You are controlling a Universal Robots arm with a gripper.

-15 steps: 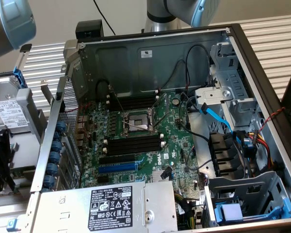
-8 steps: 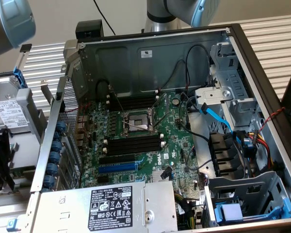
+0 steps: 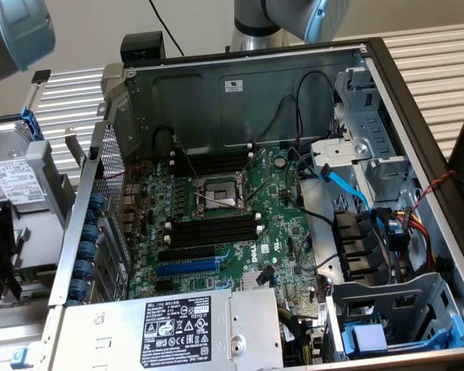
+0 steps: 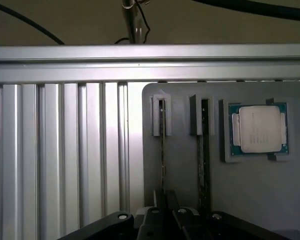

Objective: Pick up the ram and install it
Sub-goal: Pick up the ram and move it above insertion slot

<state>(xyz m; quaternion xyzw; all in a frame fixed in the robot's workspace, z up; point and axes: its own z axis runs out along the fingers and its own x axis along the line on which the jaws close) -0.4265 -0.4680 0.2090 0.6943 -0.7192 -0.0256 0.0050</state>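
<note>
The bench (image 4: 55, 160) is ribbed aluminium with a brushed satin sheen. The tray (image 4: 180, 170) is matt grey plastic, the processor (image 4: 260, 129) lidded in dull silver metal. The gripper (image 4: 165, 196) looks matt black. The computer case (image 3: 216, 93) is bare grey sheet metal, its motherboard (image 3: 288, 218) green and glossy.

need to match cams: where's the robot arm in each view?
Exterior view: the arm runs along the top edge, above the case, with a blue-capped joint at the exterior view's left corner.
Wrist view: its hand sits in front of the grey tray, lined up with the ram stick nearer the slats.
Shared landmark: the ribbed aluminium table, beside the case and beside the tray.
</note>
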